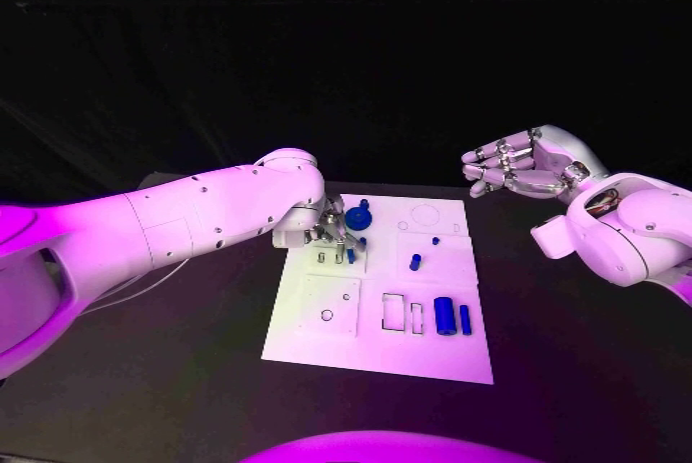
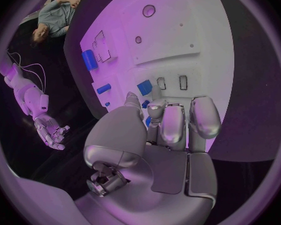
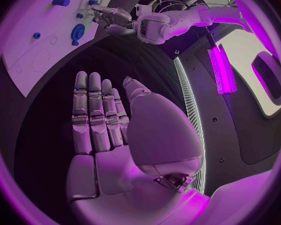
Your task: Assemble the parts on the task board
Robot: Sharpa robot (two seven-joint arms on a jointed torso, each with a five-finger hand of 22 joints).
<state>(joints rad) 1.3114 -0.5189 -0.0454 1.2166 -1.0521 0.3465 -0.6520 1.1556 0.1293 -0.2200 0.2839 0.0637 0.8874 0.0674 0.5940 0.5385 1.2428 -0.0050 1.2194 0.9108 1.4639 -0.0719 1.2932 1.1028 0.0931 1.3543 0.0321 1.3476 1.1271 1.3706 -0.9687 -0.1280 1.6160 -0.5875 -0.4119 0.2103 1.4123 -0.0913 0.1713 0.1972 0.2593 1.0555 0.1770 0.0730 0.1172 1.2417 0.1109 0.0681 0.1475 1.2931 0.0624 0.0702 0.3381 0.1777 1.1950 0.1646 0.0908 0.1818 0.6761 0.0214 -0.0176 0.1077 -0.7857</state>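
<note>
The flat white task board (image 1: 378, 355) lies in the middle of the black table (image 1: 577, 363). The left hand (image 1: 329, 232) is above the board near its far left corner. Its silver fingers (image 2: 204, 116) are partly open above some small blue parts, but I cannot tell if they are holding one. A round blue part with a knob (image 1: 359, 218) sits just beside that hand, near the board's far edge. A small blue peg (image 1: 415, 262) stands in the middle of the board. A fat blue cylinder (image 1: 446, 314) and a thin blue bar (image 1: 464, 319) lie side by side near the board's right edge. The right hand (image 1: 522, 165) hangs in the air past the board's far right corner. Its fingers (image 3: 90, 116) are stretched out straight and hold nothing.
</note>
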